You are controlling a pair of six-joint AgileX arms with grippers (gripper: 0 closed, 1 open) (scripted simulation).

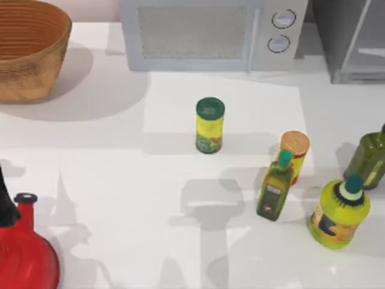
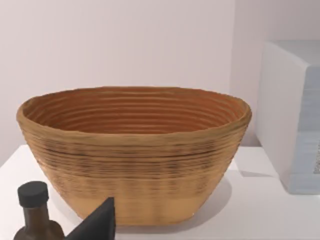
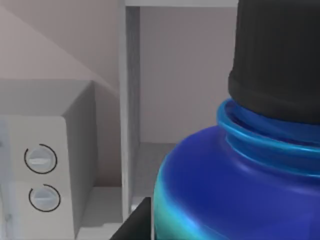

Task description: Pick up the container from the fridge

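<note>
- Looking through my right wrist view, I see the container [image 3: 235, 190] very close up: black cap on top, blue shoulders beneath, a teal edge lower down.
- Behind the container stands the fridge [image 3: 131, 100], its pale frame upright and its inside bare and open to view.
- A dark part of my right tool [image 3: 134, 222] shows just beside the container; I cannot tell how far it is open or whether it grips the container.
- From above, the fridge [image 1: 352, 42] stands at the surface's [image 1: 120, 180] far right corner, just beside the microwave [image 1: 210, 33].
- My left wrist view faces the woven basket [image 2: 132, 150]; a dark tip of my left tool [image 2: 97, 222] shows, its opening unreadable.
- On the surface stand a yellow can [image 1: 209, 125] and a yellow-green bottle [image 1: 340, 212].
</note>
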